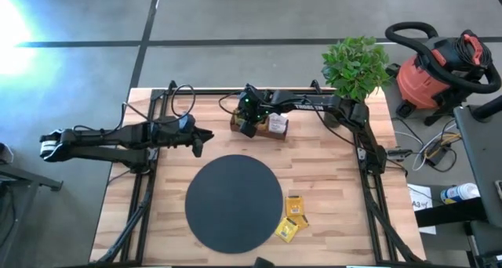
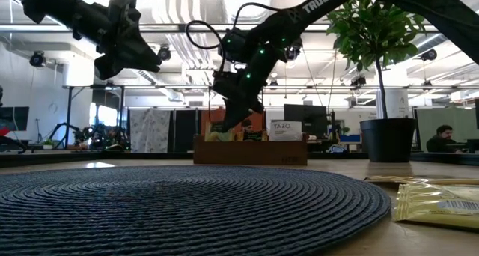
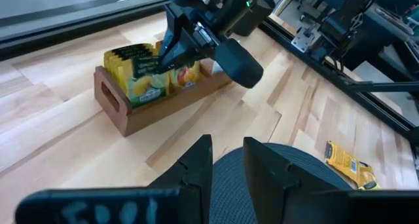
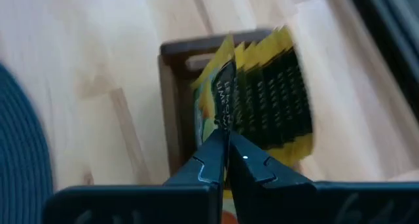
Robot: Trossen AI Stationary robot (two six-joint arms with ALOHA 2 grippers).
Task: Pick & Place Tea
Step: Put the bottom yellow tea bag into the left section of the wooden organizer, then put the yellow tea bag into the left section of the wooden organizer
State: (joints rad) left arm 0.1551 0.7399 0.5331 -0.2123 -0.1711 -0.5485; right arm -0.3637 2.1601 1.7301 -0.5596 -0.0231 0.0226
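**A:** Wooden counter [image 1: 329,221] under an open workshop, with a shop vacuum [image 1: 439,68] and a potted plant [image 1: 357,64] at the far right edge. Where do you stand on the tea?

**B:** You have three yellow sachets [image 1: 292,219] lying on the counter at the near right, just beside the round black mat [image 1: 233,203], one of them touching its edge. That part looks done. The rest of the tea is standing upright in the wooden tray [image 3: 124,109] at the far middle of the counter.

**A:** And your right gripper [image 4: 226,142]?

**B:** It hangs over the tray, reaching in from the right. Its fingers are pinched together on the top edge of one yellow sachet [image 4: 219,96] at the end of the row. Whether that sachet is already free of the tray, you cannot tell.

**A:** Your left gripper [image 3: 228,160]?

**B:** It waits above the counter to the left of the tray, clear of the mat's far edge. Its fingers stand partly apart with nothing between them.

**A:** Anything in your way?

**B:** The path from tray to the near right runs over the mat, which lies flat. You should judge the packed neighbours in the row as the main risk: one could lift along with the pinched one. The left arm sits well off that path.
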